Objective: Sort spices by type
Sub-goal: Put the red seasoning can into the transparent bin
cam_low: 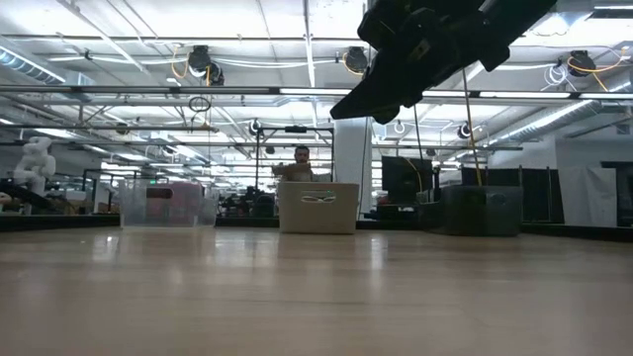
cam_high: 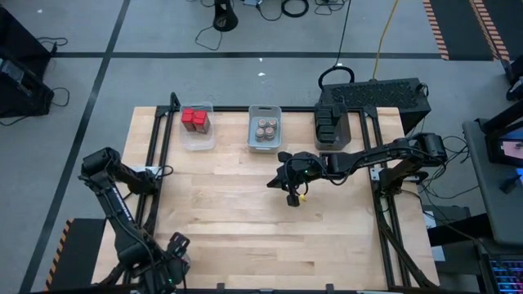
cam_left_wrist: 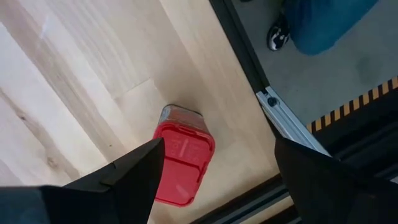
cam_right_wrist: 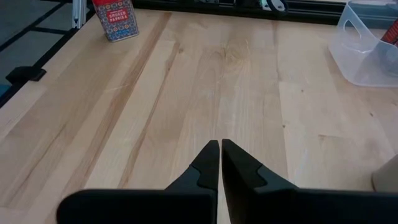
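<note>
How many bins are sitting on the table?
3, in a row along the table's far edge: a clear bin holding red boxes, a grey bin holding round jars, and a dark bin.

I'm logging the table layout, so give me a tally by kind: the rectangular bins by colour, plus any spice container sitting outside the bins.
Clear plastic rectangular bin: 1
Pale opaque rectangular bin: 1
Dark rectangular bin: 1
Red boxy spice tin outside the bins: 1
Total: 4
</note>
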Robot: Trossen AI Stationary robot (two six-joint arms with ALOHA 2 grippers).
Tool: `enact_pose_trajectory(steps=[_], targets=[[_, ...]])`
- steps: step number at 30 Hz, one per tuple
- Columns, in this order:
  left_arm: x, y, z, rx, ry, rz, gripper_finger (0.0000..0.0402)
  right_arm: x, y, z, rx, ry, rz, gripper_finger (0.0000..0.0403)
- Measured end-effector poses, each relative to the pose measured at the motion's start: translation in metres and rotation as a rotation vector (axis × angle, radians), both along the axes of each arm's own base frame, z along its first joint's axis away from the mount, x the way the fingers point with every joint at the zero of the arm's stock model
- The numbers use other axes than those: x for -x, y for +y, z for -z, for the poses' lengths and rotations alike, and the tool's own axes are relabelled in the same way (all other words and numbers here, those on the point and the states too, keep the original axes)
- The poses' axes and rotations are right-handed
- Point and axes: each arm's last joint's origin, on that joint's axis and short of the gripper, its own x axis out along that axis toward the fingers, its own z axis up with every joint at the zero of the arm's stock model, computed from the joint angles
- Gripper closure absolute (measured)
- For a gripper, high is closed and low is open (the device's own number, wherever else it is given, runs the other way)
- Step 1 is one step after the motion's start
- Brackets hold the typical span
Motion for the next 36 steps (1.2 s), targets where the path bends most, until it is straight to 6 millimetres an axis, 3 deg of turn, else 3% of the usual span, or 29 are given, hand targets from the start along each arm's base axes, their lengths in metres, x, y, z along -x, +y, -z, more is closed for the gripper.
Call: enact_pose_trajectory(steps=[6, 14, 23, 30, 36], targets=[[-0.003, 0.001, 0.0, -0.048, -0.084, -0.021, 0.0093, 0.0, 0.0, 0.0, 0.01, -0.002, -0.005, 0.0403], [0.004, 0.008, 0.021, -0.092, 0.012, -0.001, 0.0093, 0.0, 0.0, 0.0, 0.011, -0.001, -0.006, 0.0403], [0.004, 0.009, 0.022, -0.11, -0.011, 0.104, 0.0093, 0.0, 0.0, 0.0, 0.023, -0.003, -0.013, 0.0403], [0.009, 0.014, 0.04, -0.12, 0.037, 0.107, 0.0093, 0.0, 0.0, 0.0, 0.023, -0.003, -0.013, 0.0403], [0.009, 0.014, 0.041, -0.122, 0.026, 0.154, 0.0093, 0.0, 0.0, 0.0, 0.023, -0.003, -0.013, 0.0403]])
